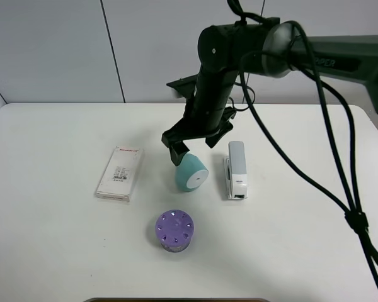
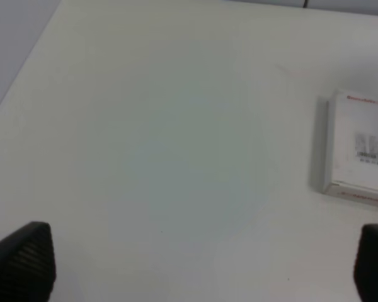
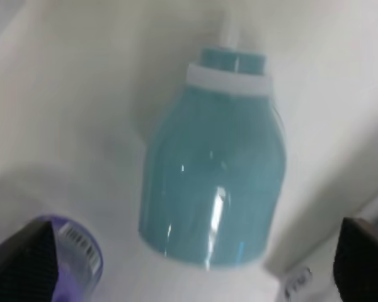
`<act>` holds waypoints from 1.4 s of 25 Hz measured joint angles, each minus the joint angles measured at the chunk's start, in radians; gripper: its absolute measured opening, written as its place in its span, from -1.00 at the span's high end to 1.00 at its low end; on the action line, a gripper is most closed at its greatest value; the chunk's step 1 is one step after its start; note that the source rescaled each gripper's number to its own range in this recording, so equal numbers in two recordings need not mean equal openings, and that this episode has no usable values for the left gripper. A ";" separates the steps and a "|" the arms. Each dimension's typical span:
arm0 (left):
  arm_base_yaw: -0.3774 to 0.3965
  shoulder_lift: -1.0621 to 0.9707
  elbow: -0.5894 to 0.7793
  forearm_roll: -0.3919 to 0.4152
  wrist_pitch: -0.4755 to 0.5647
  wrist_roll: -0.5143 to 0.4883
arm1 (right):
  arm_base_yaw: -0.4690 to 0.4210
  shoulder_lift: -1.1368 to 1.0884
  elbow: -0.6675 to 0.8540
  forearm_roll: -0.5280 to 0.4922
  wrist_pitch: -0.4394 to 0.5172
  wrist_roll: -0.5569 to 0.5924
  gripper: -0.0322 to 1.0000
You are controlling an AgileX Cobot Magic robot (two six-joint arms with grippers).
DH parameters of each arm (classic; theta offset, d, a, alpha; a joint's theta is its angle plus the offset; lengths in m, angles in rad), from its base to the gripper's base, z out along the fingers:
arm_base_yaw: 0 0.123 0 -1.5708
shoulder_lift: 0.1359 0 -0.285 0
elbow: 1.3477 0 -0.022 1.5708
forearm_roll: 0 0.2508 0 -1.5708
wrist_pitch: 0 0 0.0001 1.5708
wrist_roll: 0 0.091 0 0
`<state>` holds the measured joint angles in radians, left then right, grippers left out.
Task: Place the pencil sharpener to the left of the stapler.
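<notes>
The teal pencil sharpener [image 1: 191, 173] lies on its side on the white table, its flat white face toward the front, just left of the stapler [image 1: 237, 168]. The light-grey and white stapler lies lengthwise, a small gap apart from it. My right gripper [image 1: 195, 145] hangs over the sharpener's rear end, reaching across the middle. In the right wrist view its fingers stand wide apart on either side of the teal body [image 3: 217, 176] without touching it, so the right gripper [image 3: 195, 258] is open. My left gripper [image 2: 198, 261] is open over bare table, holding nothing.
A flat white rectangular box [image 1: 120, 172] lies left of the sharpener and also shows as the white box [image 2: 359, 151] in the left wrist view. A purple cylinder with holes [image 1: 174, 230] stands in front of the sharpener. Black cables hang at the right.
</notes>
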<state>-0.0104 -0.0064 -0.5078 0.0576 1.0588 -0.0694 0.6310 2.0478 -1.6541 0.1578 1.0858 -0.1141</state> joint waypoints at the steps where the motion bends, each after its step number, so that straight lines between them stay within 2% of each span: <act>1: 0.000 0.000 0.000 0.000 0.000 0.000 | 0.000 -0.023 0.000 -0.003 0.016 0.000 -0.82; 7: 0.000 0.000 0.000 0.000 0.000 0.000 | 0.000 -0.186 0.000 -0.013 0.110 0.007 -0.82; 10: 0.000 0.000 0.000 0.000 0.000 0.000 | 0.000 -0.275 0.000 -0.040 0.127 0.008 -0.82; 30: 0.000 0.000 0.000 0.000 0.000 0.000 | 0.000 -0.675 0.000 -0.199 0.135 0.052 -0.82; 35: 0.000 0.000 0.000 0.000 0.000 0.000 | 0.000 -0.812 0.123 -0.284 0.134 0.052 -0.82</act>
<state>-0.0104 -0.0064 -0.5078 0.0576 1.0588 -0.0694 0.6312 1.2357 -1.5307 -0.1266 1.2201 -0.0617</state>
